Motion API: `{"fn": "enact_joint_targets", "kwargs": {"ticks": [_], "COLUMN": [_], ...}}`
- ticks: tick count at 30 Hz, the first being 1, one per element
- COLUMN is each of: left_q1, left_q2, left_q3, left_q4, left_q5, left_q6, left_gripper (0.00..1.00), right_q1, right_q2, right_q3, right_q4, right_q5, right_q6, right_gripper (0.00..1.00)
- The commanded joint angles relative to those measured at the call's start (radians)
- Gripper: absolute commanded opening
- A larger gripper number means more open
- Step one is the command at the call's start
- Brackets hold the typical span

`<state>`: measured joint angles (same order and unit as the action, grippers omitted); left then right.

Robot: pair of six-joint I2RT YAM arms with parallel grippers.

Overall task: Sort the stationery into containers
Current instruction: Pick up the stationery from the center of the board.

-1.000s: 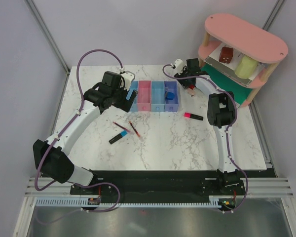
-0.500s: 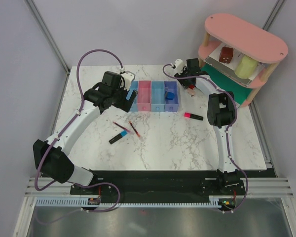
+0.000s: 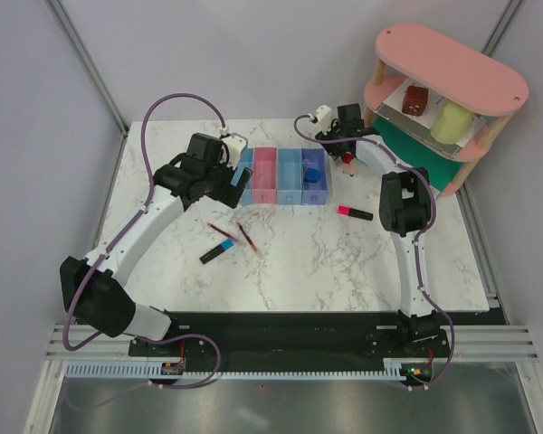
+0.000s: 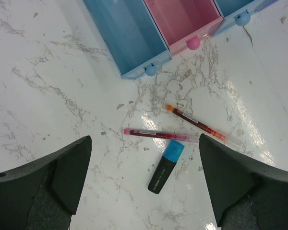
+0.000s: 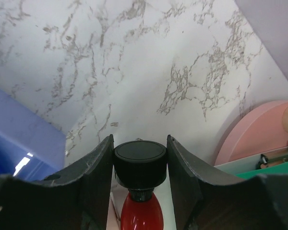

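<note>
The four joined containers (image 3: 264, 174) stand in a row: light blue, pink, light blue, darker blue. My right gripper (image 3: 347, 152) is just right of the darker blue bin (image 3: 315, 178). In the right wrist view it (image 5: 140, 154) is shut on a red-black eraser-like piece (image 5: 140, 165), holding its black cap. My left gripper (image 3: 233, 170) hovers open and empty by the left bin. Below it lie a black marker with a blue end (image 4: 165, 166) and two thin red pens (image 4: 156, 135) (image 4: 197, 124). A marker with a pink-red end (image 3: 355, 213) lies to the right.
The pink oval two-tier shelf (image 3: 452, 63) stands at the back right with a brown block (image 3: 414, 99) and a pale green cylinder (image 3: 450, 122); its edge shows close by in the right wrist view (image 5: 259, 129). A small blue block (image 3: 312, 173) lies in the darker blue bin.
My right gripper has shifted slightly left and back with the red-black piece in it. The left arm and the items on the table have not moved.
</note>
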<state>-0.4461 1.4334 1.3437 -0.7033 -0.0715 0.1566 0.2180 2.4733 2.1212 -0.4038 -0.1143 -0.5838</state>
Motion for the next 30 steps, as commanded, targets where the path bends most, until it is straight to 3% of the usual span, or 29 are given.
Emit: {"fn": "enact_joint_targets", "kwargs": {"ticks": [1,14,23,30], "left_q1": [0.001,0.001,0.003,0.001], "left_q2": [-0.051,-0.085,-0.125,-0.148], "left_q3": [-0.012,-0.034,-0.072,-0.106], "left_q4": [0.018,0.019,0.021,0.024], "left_q5": [0.018,0.016,0.012,-0.010], "left_q6": [0.008,0.009,0.037,0.069], "left_gripper": [1.00,1.00,1.00,1.00], "right_q1": [0.015,0.024,0.064,0.175], "right_q2": [-0.108,-0.230,-0.497,-0.700], "right_q3": [0.039,0.017,-0.263,-0.501], "right_q4": [0.010,-0.026,-0.093,-0.188], "right_q5": [0.014,0.025,-0.065,-0.169], "right_q6": [0.006,0.012,0.022,-0.007], "right_gripper": [0.38,0.38,0.38,0.38]}}
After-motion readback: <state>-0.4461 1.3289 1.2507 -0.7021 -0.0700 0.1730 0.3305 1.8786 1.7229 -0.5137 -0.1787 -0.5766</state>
